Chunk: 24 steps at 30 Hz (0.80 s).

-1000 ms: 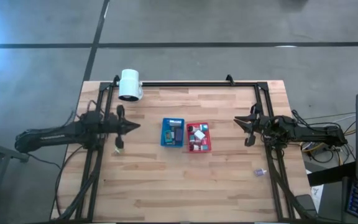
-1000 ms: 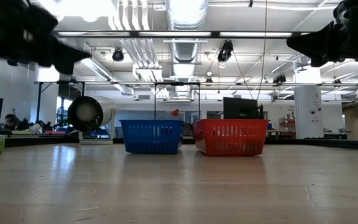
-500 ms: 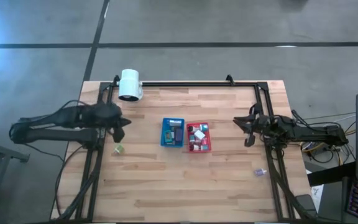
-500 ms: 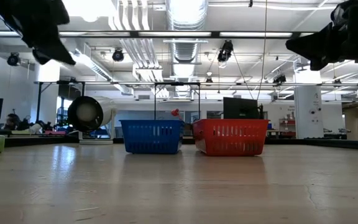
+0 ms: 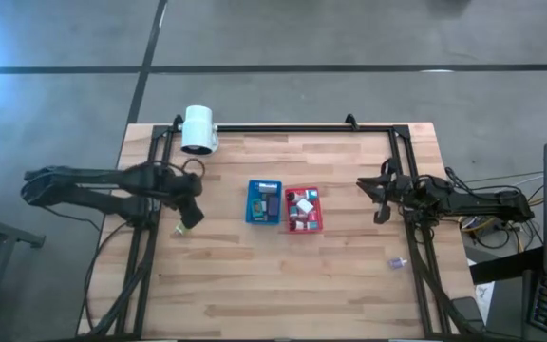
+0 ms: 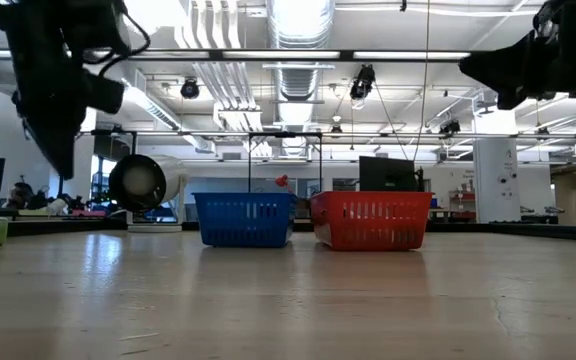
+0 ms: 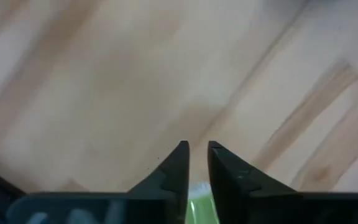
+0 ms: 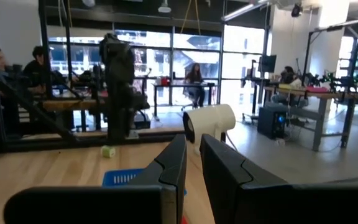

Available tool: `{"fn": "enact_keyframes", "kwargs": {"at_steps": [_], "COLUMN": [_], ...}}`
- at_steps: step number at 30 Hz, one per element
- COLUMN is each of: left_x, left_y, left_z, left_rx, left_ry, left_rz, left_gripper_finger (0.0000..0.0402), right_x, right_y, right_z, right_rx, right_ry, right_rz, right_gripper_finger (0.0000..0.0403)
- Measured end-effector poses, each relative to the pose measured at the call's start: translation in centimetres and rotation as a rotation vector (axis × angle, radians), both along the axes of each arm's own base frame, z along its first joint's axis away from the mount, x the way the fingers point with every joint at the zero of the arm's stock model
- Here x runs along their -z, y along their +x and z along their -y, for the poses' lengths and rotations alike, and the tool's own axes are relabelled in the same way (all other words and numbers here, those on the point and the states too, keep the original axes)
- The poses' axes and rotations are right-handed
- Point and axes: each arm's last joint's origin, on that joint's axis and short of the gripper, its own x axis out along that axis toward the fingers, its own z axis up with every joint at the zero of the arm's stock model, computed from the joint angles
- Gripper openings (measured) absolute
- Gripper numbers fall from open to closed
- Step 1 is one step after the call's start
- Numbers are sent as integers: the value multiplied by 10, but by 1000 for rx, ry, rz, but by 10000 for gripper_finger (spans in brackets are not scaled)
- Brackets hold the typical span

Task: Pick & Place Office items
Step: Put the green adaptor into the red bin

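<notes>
High view, left pincer (image 5: pixel 189 221) tipped down over green block (image 7: pixel 202 208), fingers slightly apart, right pincer (image 5: pixel 381 200) clenched, idle.

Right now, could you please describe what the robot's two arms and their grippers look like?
Both arms are dark, nearly black, slim and jointed. The left gripper and right gripper each end in two flat, dark, tapering fingers. Black cables loop along the left arm; a bundle of mixed-colour cables trails behind the right arm's base. No markings are visible.
</notes>
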Motion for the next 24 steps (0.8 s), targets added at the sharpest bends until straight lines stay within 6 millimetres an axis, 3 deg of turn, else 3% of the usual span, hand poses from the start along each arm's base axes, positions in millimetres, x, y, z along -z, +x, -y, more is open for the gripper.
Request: {"fn": "enact_keyframes", "kwargs": {"at_steps": [9,16,20,24], "left_x": [33,43,46,59], "left_y": [1,-1,-2,-8], "left_z": [13,15,16,19], "left_rx": [-63,-70,-65,-68], "left_ry": [-141,-172,-191,-243], "left_rz": [-199,-231,-230,-251], "left_gripper_finger": [183,294,325,328], "right_x": [-3,-3,-3,-3], "right_y": [0,0,0,0], "right_z": [0,0,0,0], "right_rx": [-11,-13,-12,-12], "right_ry": [-4,-5,-5,-5], "right_rz": [4,3,3,3], "right_gripper_finger": [43,43,43,43]}}
